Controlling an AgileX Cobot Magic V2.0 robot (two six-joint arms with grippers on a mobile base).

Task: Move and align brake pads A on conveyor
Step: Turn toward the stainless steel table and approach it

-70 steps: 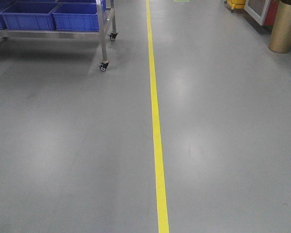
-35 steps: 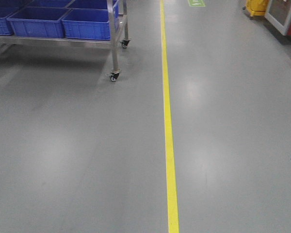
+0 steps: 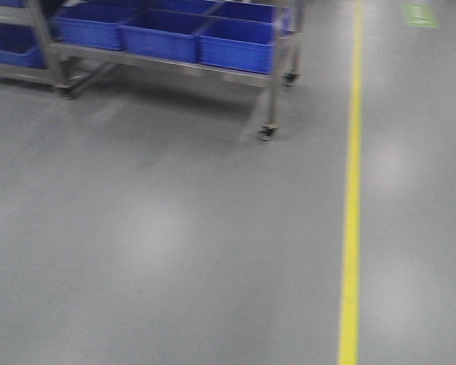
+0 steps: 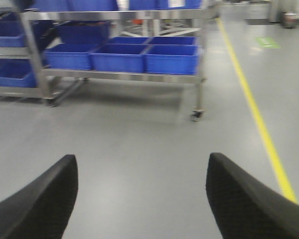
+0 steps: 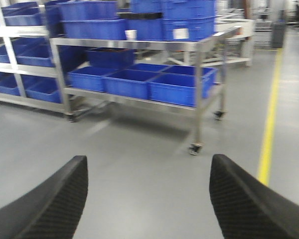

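Left gripper [image 4: 139, 167] and right gripper [image 5: 148, 164] both wide open, holding nothing. No brake pads A or conveyor in any view, so direction, long axis and nearer arm can't be told. Only grey floor [image 3: 175, 251], yellow line [image 3: 352, 190], cart [image 3: 273, 84] of blue bins [image 3: 235, 42].

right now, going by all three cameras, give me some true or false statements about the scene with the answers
1. The yellow painted floor line runs to the right of the stainless steel wheeled rack in the front view. True.
2. The left gripper is shut. False: its jaws stand wide apart with nothing between them.
3. The blue plastic bins sit on the rack's lower shelf. True.
4. The rack's nearest caster wheel rests on the yellow line. False: it stands on the grey floor, left of the line.
5. The right gripper is open and empty. True.
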